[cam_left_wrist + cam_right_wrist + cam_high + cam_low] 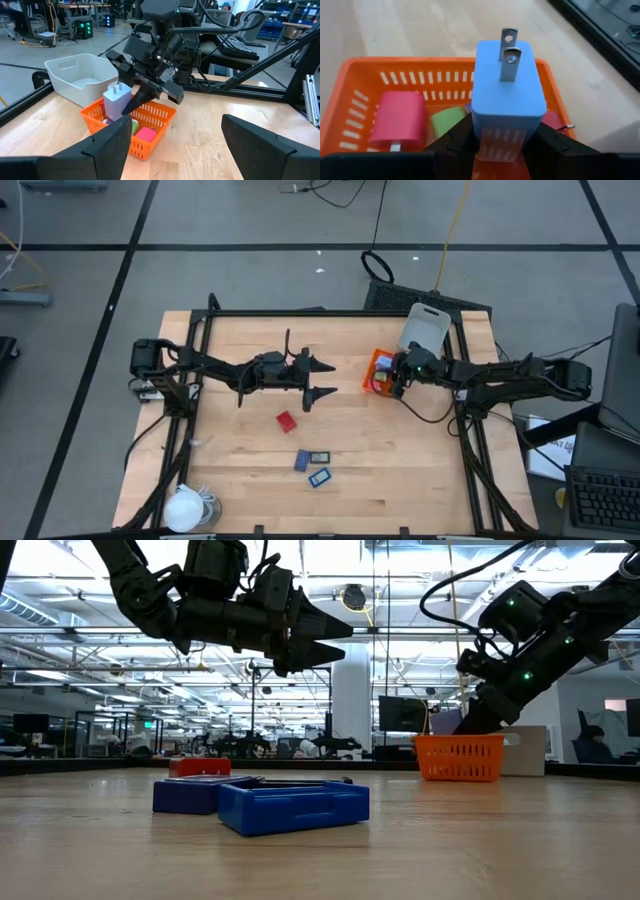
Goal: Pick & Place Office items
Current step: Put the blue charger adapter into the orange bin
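My right gripper [505, 145] is shut on a pale blue plug cube [506, 95] with two metal prongs, low at an orange basket [378, 370]. The basket holds a pink piece [399, 120] and a green piece [447, 122]. My left gripper [325, 378] is open and empty, in the air over the table's middle, facing the basket. A red block [286, 421] and three flat blue and dark rectangles [302, 461] [319, 456] [319, 477] lie flat on the table nearer the front edge. They also show in the low view [290, 805]. My right gripper pinches the plug cube by two opposite sides, at the end away from the prongs [504, 136], between its two fingers. The fingers slant down from the table's right. The cube [117, 100] is held low, partly inside the basket, prongs pointing up.
A white bin [425, 330] stands just behind the basket at the far right. A white round lump with a cord [185, 508] lies at the near left corner. A dark frame [300, 313] runs round the table. Bare wood lies between the pieces and the basket.
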`<state>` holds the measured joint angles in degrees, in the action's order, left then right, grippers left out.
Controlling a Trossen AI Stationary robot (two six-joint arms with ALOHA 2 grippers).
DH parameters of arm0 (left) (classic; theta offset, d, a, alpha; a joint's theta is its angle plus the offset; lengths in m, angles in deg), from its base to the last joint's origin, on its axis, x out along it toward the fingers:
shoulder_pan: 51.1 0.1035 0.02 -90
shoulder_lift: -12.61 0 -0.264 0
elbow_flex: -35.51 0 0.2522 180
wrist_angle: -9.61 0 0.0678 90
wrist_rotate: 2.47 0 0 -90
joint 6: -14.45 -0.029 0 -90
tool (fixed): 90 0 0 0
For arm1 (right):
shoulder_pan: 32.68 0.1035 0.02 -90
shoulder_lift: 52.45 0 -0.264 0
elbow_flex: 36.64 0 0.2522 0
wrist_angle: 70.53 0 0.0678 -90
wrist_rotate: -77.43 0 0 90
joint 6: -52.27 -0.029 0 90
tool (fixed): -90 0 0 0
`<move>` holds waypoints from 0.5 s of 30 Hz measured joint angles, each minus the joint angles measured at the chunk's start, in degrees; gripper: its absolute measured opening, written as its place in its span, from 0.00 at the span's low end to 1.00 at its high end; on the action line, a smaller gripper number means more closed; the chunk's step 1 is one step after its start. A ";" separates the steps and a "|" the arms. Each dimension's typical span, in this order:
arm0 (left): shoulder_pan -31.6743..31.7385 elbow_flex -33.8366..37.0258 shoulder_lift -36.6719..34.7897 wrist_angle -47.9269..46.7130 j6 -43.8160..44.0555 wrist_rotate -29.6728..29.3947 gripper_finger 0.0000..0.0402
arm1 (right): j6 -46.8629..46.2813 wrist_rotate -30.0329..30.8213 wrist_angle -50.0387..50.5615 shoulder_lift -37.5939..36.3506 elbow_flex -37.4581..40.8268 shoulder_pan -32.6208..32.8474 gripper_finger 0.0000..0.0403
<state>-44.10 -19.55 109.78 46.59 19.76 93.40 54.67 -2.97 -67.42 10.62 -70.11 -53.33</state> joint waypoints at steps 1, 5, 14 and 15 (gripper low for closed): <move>0.00 0.00 0.00 0.00 0.00 0.00 0.76 | -0.02 -0.99 0.18 0.00 0.00 -0.02 0.30; 0.00 0.00 0.00 0.00 0.02 0.00 0.78 | -0.02 -3.97 0.25 -0.19 0.00 0.03 0.30; 0.00 0.00 0.00 -0.06 0.04 0.00 0.81 | 0.38 -14.21 4.69 -3.72 -0.02 0.02 0.30; 0.00 0.00 0.00 -0.07 0.07 -0.01 0.81 | 0.39 -14.95 5.30 -4.20 -0.02 0.02 0.30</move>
<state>-44.10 -19.55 109.78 46.52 19.82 93.38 55.05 -17.92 -62.12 6.42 -70.13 -53.30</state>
